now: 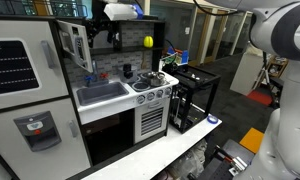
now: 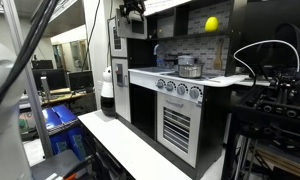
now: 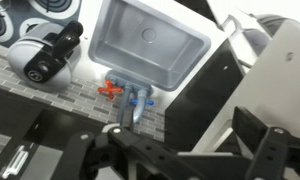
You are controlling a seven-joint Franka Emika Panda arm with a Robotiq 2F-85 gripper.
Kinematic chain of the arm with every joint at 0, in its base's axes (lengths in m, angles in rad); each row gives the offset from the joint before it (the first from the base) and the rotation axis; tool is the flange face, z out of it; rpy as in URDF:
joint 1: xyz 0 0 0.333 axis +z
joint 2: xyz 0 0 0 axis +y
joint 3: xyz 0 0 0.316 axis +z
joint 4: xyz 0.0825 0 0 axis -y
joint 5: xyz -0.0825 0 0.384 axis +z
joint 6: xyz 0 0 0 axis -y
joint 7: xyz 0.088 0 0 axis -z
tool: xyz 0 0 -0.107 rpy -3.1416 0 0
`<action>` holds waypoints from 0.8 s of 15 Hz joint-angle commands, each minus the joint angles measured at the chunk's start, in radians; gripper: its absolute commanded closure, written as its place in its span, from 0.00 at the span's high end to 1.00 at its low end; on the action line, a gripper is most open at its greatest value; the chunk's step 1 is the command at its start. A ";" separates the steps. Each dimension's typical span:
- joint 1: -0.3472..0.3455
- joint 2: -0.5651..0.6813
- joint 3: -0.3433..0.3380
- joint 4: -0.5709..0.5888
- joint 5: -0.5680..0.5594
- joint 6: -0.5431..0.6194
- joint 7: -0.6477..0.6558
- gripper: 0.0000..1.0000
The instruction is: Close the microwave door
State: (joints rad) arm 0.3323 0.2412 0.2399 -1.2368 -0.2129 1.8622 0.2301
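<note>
Microwave door (image 1: 78, 45) hangs swung open above the back edge of the bench (image 1: 110, 106), over the sink (image 1: 100, 94), so it needs a push to shut, and the gripper (image 1: 112, 36) hovers high up just beside it with fingers spread apart and holding nothing; no writing can be read.
</note>
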 commanded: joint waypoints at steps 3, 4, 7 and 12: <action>0.027 -0.080 0.028 -0.082 0.039 -0.143 0.034 1.00; 0.035 -0.096 0.031 -0.099 0.034 -0.159 0.046 1.00; 0.060 -0.147 0.042 -0.152 0.035 -0.196 0.089 1.00; 0.102 -0.230 0.062 -0.251 0.025 -0.185 0.148 1.00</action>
State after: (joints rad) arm 0.4222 0.0809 0.2920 -1.3915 -0.1719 1.6537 0.3448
